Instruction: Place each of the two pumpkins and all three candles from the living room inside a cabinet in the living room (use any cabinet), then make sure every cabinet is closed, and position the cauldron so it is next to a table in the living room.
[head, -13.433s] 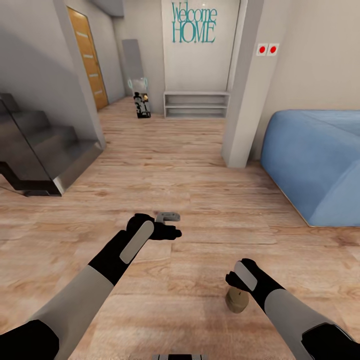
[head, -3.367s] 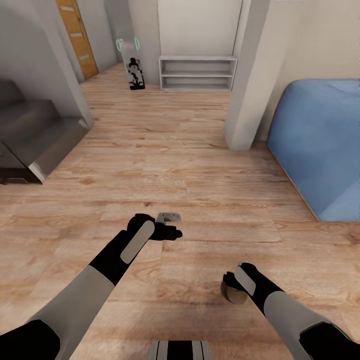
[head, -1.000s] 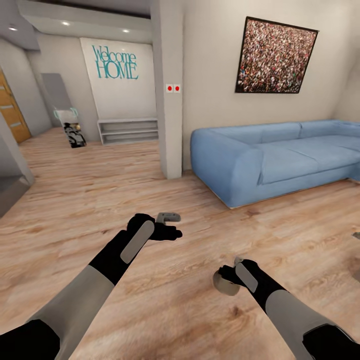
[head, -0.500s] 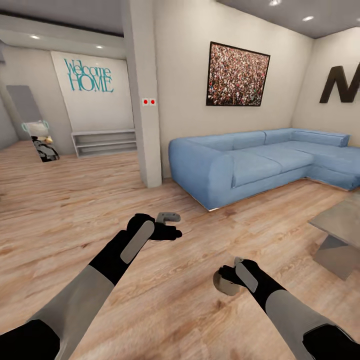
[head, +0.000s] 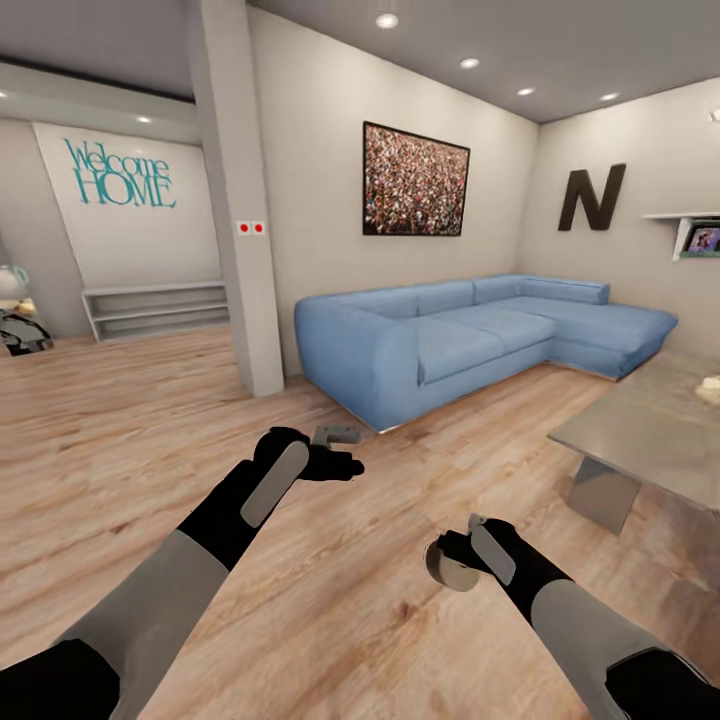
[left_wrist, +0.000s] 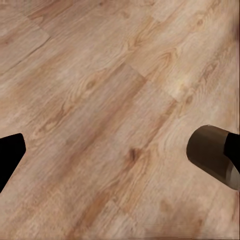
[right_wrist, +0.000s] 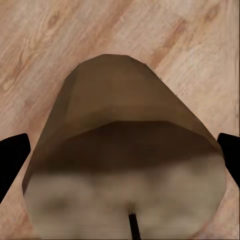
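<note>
Head view: R tool (head: 452, 560) grips candle (head: 447, 568); L tool (head: 338, 452) wide, empty.

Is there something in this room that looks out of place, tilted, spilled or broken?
Nothing is spilled or broken. The odd thing is a tan candle carried off the floor, clamped in the right gripper and turned on its side. The blue sofa and grey table look normal.

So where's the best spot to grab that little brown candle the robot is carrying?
Probably around its round sides, the way the right gripper has it now. The candle is a short, stubby cylinder, so a finger on each opposite side of its curved wall fits best, leaving the flat wick end free.
</note>
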